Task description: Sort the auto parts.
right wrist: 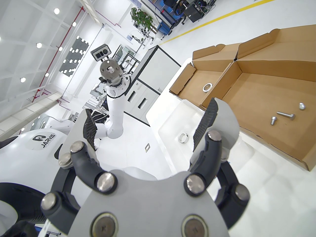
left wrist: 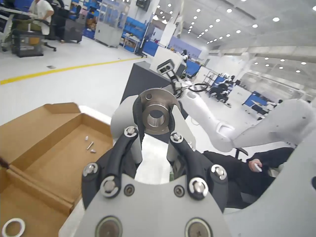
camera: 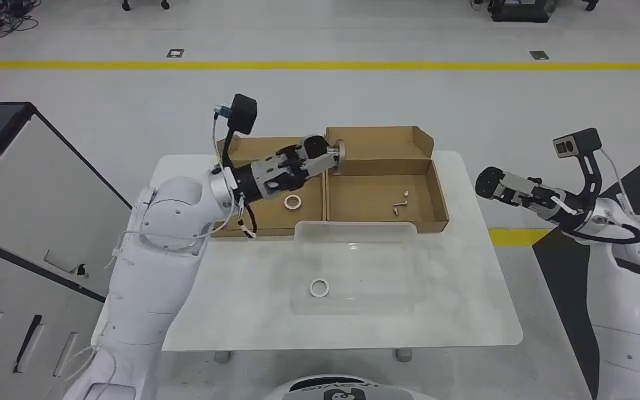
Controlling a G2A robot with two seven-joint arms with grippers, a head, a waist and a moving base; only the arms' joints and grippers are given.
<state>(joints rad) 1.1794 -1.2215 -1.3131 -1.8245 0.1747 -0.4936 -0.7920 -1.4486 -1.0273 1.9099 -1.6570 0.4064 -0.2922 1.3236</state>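
Note:
My left gripper is shut on a metal flanged bushing, held above the wall between the two cardboard boxes. The left box holds a white ring. The right box holds three small bolts. Another ring lies in the clear plastic tray. My right gripper stands open and empty beyond the table's right edge.
A grey cabinet stands left of the table. A person's hand shows behind the right arm in the left wrist view, touching nothing on the table. The white table has bare room right of the tray.

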